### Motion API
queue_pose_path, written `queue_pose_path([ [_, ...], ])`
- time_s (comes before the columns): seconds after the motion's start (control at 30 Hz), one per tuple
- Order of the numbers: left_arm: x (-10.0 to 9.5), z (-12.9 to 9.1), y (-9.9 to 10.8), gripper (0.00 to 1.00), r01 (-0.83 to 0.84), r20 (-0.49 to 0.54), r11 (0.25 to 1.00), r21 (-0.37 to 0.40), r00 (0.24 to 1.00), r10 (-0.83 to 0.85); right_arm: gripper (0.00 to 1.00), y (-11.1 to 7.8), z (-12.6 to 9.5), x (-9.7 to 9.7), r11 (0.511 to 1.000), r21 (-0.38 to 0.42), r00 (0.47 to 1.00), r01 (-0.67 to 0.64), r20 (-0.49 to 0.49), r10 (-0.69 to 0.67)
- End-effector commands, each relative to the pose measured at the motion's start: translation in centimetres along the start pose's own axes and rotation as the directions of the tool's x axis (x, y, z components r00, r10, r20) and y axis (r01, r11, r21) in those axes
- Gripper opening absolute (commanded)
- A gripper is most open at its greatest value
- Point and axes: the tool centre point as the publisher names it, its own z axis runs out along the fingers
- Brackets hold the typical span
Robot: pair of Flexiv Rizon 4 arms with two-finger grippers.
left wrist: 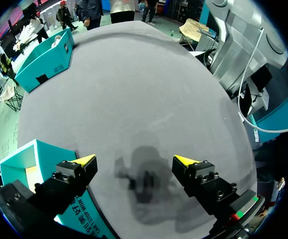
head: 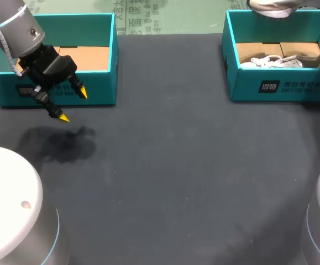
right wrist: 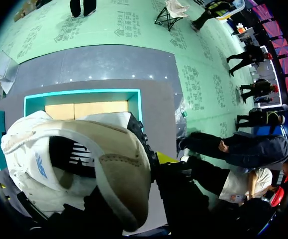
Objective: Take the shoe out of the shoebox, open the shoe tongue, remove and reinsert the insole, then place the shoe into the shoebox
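Observation:
A white and beige shoe (right wrist: 79,164) hangs in the air above a teal shoebox (right wrist: 84,92), heel collar toward the camera. My right gripper (right wrist: 156,162) is shut on its heel; one yellow fingertip (right wrist: 165,158) shows, the other is hidden inside the shoe. In the head view only a bit of this shoe (head: 270,6) shows at the far edge, above the right shoebox (head: 281,85). A pale shoe-like bundle (head: 278,61) lies in that box. My left gripper (head: 73,105) (left wrist: 135,160) hovers open and empty in front of the left shoebox (head: 54,91).
The left shoebox (left wrist: 32,164) shows only its brown cardboard floor. Dark grey table (head: 182,165) stretches between and in front of the two boxes. The left arm's shadow (left wrist: 146,181) falls on the mat under its fingers.

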Motion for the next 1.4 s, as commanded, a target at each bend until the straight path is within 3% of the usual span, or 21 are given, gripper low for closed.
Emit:
queue_pose_path([
  [0.03, 0.1, 0.0, 0.0, 1.0, 0.0, 0.002, 1.0, -0.003, 1.0, 0.0, 0.0, -0.3, -0.2, -0.1, 1.0, -0.005, 1.0, -0.001, -0.002, 0.001],
  [0.17, 0.1, 0.0, 0.0, 1.0, 0.0, 0.002, 1.0, -0.003, 1.0, 0.0, 0.0, -0.3, -0.2, -0.1, 1.0, -0.005, 1.0, -0.001, -0.002, 0.001],
  [0.37, 0.1, 0.0, 0.0, 1.0, 0.0, 0.002, 1.0, -0.003, 1.0, 0.0, 0.0, 0.0, 4.1, 1.1, 0.995, 0.0, 0.994, -0.1, -0.048, 0.1],
  [0.7, 0.1, 0.0, 0.0, 1.0, 0.0, 0.002, 1.0, -0.003, 1.0, 0.0, 0.0, -0.2, 7.1, 3.0, 0.985, -0.052, 0.986, -0.167, -0.029, 0.166],
  [0.77, 0.1, 0.0, 0.0, 1.0, 0.0, 0.002, 1.0, -0.003, 1.0, 0.0, 0.0, -0.6, 7.8, 3.0, 0.983, -0.053, 0.983, -0.174, -0.069, 0.17],
  [1.17, 0.1, 0.0, 0.0, 1.0, 0.0, 0.002, 1.0, -0.003, 1.0, 0.0, 0.0, -0.6, 7.8, 3.0, 0.983, -0.053, 0.983, -0.174, -0.069, 0.17],
  [1.4, 0.1, 0.0, 0.0, 1.0, 0.0, 0.002, 1.0, -0.003, 1.0, 0.0, 0.0, -0.4, 11.1, 4.0, 0.985, -0.067, 0.983, -0.16, -0.099, 0.153],
])
